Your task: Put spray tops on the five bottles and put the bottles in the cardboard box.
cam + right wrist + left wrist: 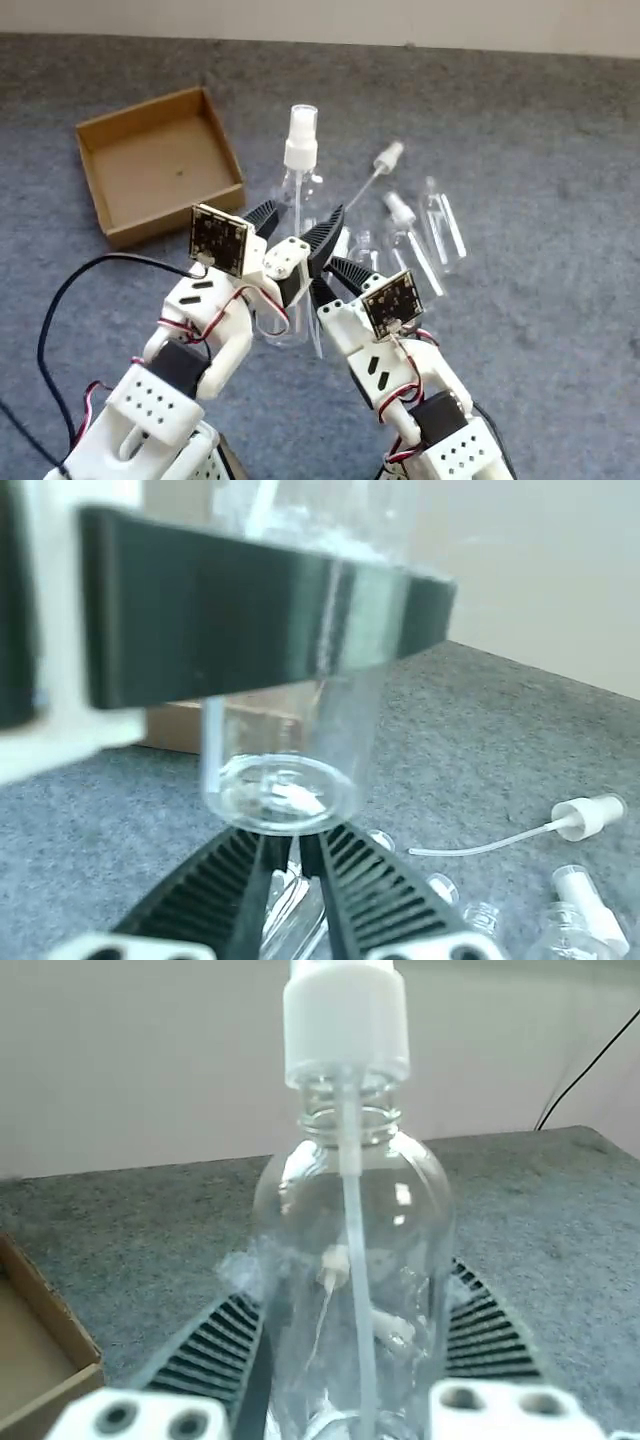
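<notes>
The clear bottle (pixel 292 188) with a white spray top (pixel 300 135) on its neck stands upright, clamped around its body by the two black jaws of my left claw (pixel 295 222). From my left wrist, the bottle (pixel 350 1220) rises straight out of that claw (pixel 350 1345) with a ribbed jaw pressed to each side. The spray top (pixel 345 1020) sits loosely, neck threads showing beneath it and its dip tube running down inside.

My right claw (pixel 328 275) sits just under the bottle's base. From my right wrist, the base (pixel 280 790) hangs off the bench (pixel 480 730), directly above that claw (pixel 297 852). Its fingers (pixel 230 880) are drawn almost together and I can see nothing between them.

Just beyond, two loose spray tops (pixel 388 157) (pixel 400 210) and uncapped bottles (pixel 440 215) lie on the grey bench (pixel 540 150). The open cardboard box (pixel 150 170) sits on my left arm's side, apart from the bottle.
</notes>
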Available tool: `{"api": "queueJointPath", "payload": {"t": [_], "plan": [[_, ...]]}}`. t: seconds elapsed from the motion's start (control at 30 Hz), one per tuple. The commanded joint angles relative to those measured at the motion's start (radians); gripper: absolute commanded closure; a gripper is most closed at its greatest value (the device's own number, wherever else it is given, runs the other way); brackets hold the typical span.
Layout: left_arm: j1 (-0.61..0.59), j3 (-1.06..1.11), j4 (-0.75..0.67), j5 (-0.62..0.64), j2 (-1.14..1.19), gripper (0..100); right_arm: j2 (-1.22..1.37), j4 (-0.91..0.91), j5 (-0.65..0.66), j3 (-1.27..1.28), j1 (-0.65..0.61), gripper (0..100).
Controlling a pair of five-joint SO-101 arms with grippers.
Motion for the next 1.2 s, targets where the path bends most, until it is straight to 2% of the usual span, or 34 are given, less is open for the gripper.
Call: {"api": "queueJointPath", "payload": {"t": [0.0,0.23,0.47,0.63,0.73,0.87,1.0,1.17], "plan": [[0.012,-0.008,0.140,0.008,-0.139,94,-0.008,-0.007,0.003,0.104,0.033,98.1],[0.008,-0.007,0.296,0.008,-0.286,93,-0.008,-0.007,0.003,0.104,0.033,98.1],[-0.012,-0.005,0.336,0.005,-0.363,93,-0.007,-0.005,0.003,0.104,0.033,98.1],[-0.104,0.013,0.338,-0.018,-0.409,93,-0.007,-0.004,0.003,0.104,0.033,98.1],[-0.206,0.025,0.338,-0.135,-0.432,93,-0.012,0.033,0.003,0.104,0.033,98.1],[-0.386,0.022,0.334,-0.152,-0.407,93,-0.015,0.042,0.003,0.104,0.033,98.1],[-0.493,-0.042,0.331,-0.153,-0.302,93,-0.015,0.042,0.003,0.104,0.033,98.1],[-0.556,-0.257,0.331,-0.155,-0.050,93,-0.013,0.042,0.003,0.104,0.033,98.1]]}}
